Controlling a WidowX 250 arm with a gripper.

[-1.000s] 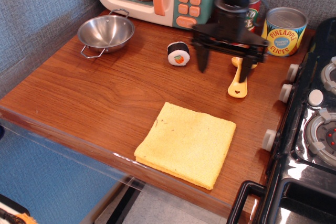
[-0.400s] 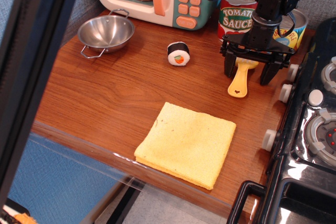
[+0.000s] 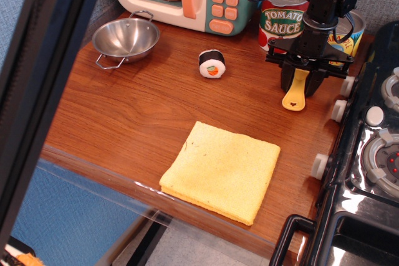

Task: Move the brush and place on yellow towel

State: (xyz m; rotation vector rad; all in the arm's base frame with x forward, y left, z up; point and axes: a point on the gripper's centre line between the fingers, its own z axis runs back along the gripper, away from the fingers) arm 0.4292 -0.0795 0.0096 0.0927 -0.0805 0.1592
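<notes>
1. The hand (image 3: 301, 78) is clamping its fingers on the brush (image 3: 295, 93) near the counter's (image 3: 124, 116) back right, beside the stove (image 3: 368, 154).
2. The towel (image 3: 220, 171) is lying flat near the front edge, well apart from the brush.
3. Bare wood is showing between them.

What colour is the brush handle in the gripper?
Yellow: the brush handle, clearest in the observation.image view.
</notes>
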